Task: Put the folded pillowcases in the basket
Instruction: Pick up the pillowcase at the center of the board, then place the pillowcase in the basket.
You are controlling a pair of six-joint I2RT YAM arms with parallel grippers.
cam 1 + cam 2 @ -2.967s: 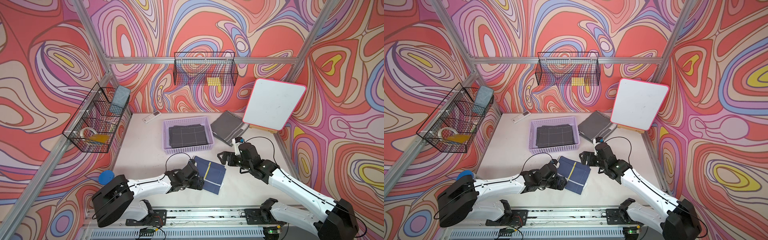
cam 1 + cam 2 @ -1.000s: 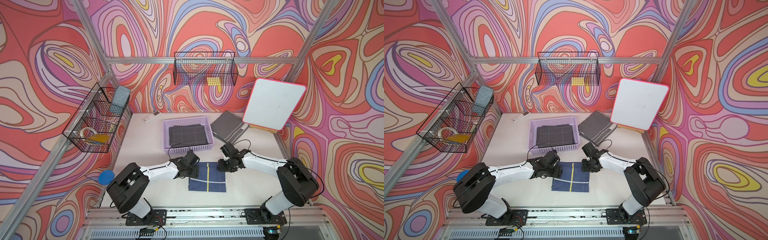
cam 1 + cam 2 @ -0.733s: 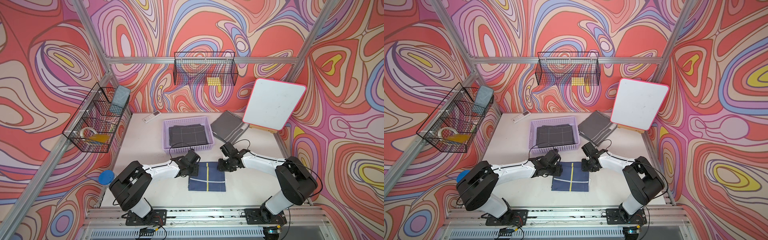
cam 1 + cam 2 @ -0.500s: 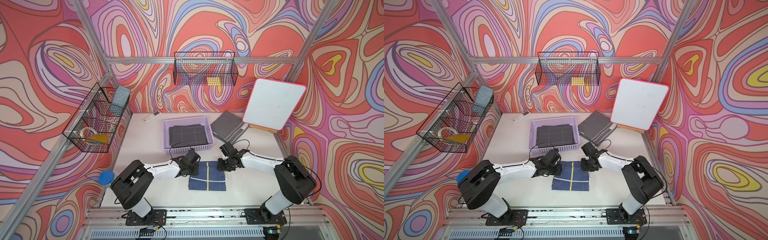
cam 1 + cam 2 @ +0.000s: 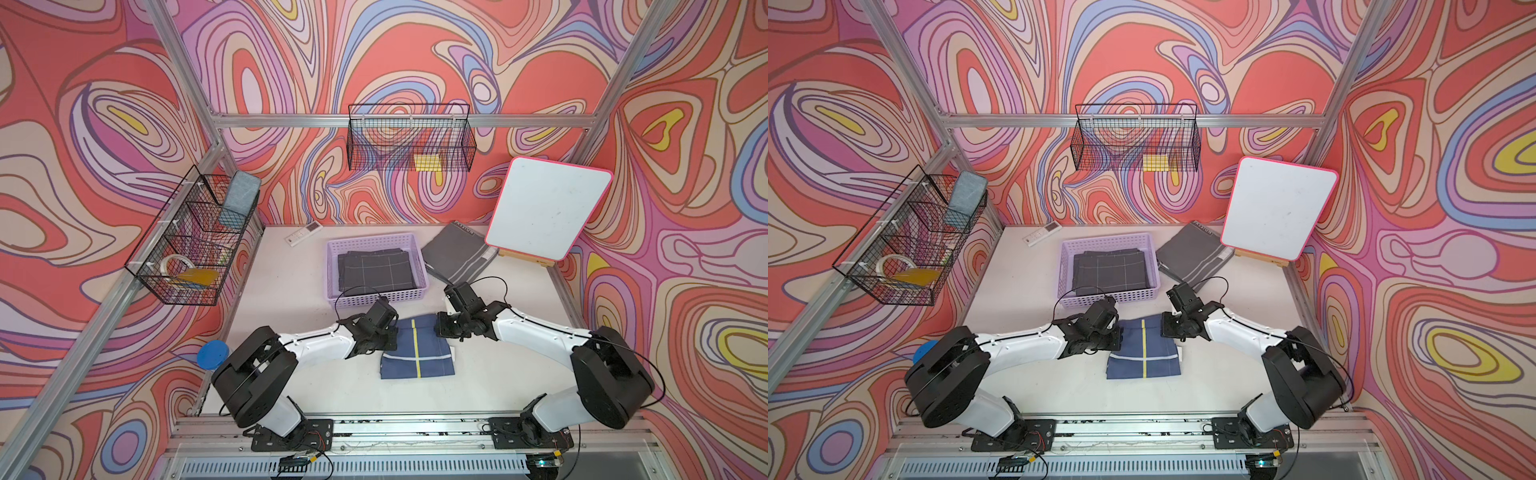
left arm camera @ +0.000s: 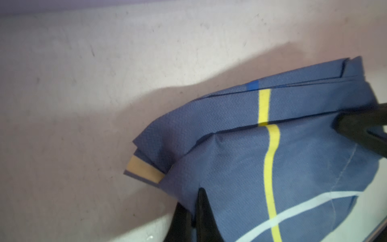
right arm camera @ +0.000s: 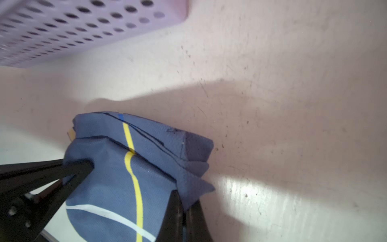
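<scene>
The folded blue pillowcase point(image 5: 415, 357) is being lifted off the table point(image 5: 291, 291) between the two grippers. The left gripper point(image 5: 388, 334) is clamped on its far left corner. The right gripper point(image 5: 441, 330) is clamped on its far right corner. Both wrist views show cloth pinched between closed fingers point(image 6: 204, 213). The lavender basket point(image 5: 374, 300) stands just beyond both grippers, apart from the pillowcase, and holds a dark folded cloth point(image 5: 376, 272).
</scene>
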